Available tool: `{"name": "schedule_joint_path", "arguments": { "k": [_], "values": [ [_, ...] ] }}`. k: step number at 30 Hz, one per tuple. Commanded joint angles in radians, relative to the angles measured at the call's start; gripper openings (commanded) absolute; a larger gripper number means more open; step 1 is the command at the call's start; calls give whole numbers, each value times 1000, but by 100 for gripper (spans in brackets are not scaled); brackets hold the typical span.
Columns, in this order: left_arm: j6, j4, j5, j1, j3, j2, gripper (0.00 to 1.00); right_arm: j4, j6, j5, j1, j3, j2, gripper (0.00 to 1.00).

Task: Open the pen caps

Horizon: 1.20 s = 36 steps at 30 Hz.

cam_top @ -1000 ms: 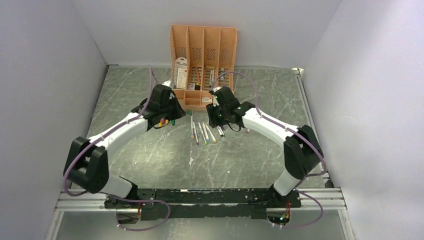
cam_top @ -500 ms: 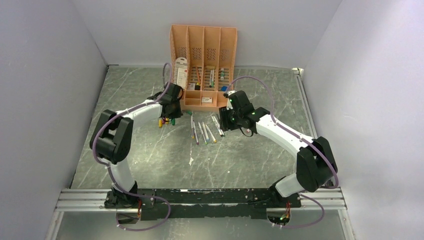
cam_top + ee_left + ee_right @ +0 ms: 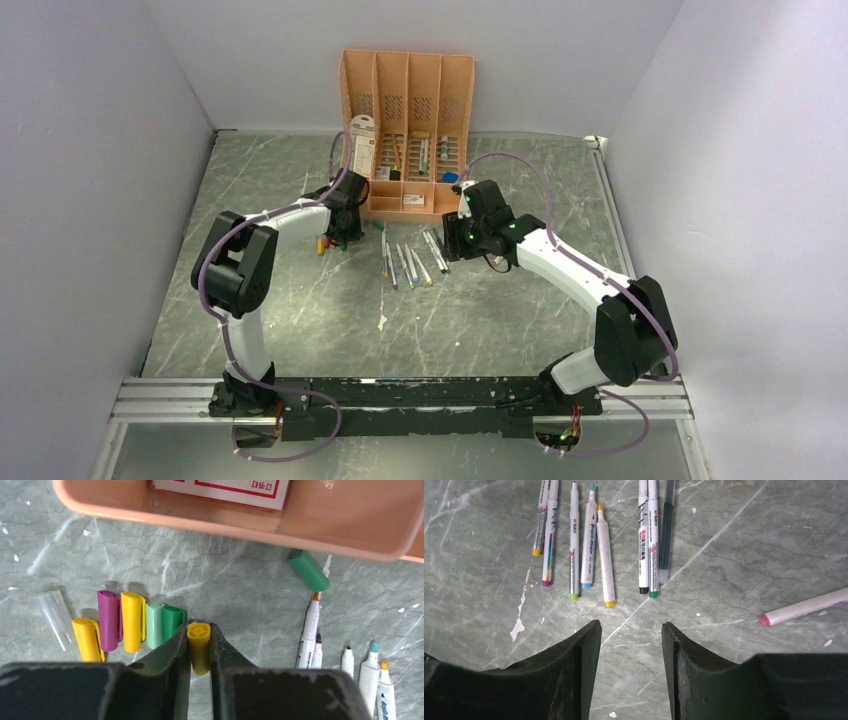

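Note:
In the left wrist view my left gripper (image 3: pixel 199 626) is shut on a yellow pen cap (image 3: pixel 199 647), held low beside a row of loose caps: green (image 3: pixel 171 621), light green (image 3: pixel 154 625), yellow (image 3: pixel 132 621), purple (image 3: pixel 108 620), yellow (image 3: pixel 87 640) and clear (image 3: pixel 54 618). Another green cap (image 3: pixel 308 570) lies by the organiser. Uncapped pens (image 3: pixel 310 630) lie to the right. My right gripper (image 3: pixel 631 630) is open and empty, above the table just short of the row of pens (image 3: pixel 605 555). One pink-ended pen (image 3: pixel 804 607) lies apart at the right. From above, the pens (image 3: pixel 405 262) lie between both grippers.
The peach-orange organiser (image 3: pixel 405 130) with card packets stands at the back, its front rim (image 3: pixel 210 527) just beyond the caps. Grey walls close in on both sides and the back. White scratches and flecks mark the grey table (image 3: pixel 480 320).
The left arm has come down, its gripper lowered beside the caps. The right gripper has pulled to the right, away from the pens.

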Motion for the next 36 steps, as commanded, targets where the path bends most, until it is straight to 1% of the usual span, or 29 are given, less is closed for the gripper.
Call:
{"name": "schedule_joint_path", "arguments": {
  "k": [1,7,10,13,15,20,24,30,32,34,35,36],
  "values": [
    [11,-19,-37,7,19,2,27,-4,-17,-11,-12,-1,-11,48],
    [10,-21,-50,7,1,-25,38,-22,-25,-2,-30,25,3,48],
    [12,-24,-48,7,-6,-54,42,-38,-27,2,-45,46,19,48],
    [12,-34,-28,7,-4,-88,43,-49,-24,19,-45,65,26,48],
    [11,-35,0,7,-7,-119,44,-48,-15,36,-82,69,29,49],
    [-7,-24,78,-8,-33,-214,45,-40,4,63,-118,74,43,50],
    [-36,10,140,-58,-79,-307,47,-26,17,97,-159,58,44,54],
    [-72,55,182,-163,-131,-399,51,-17,33,158,-230,43,41,61],
    [-78,69,198,-185,-146,-424,53,-15,38,176,-254,39,40,62],
    [-83,79,208,-197,-164,-446,61,-11,45,188,-277,34,44,63],
    [-83,84,216,-202,-172,-458,67,-10,49,194,-288,32,47,65],
    [-82,87,220,-206,-177,-470,71,-5,54,198,-299,27,51,72]
  ]
}}
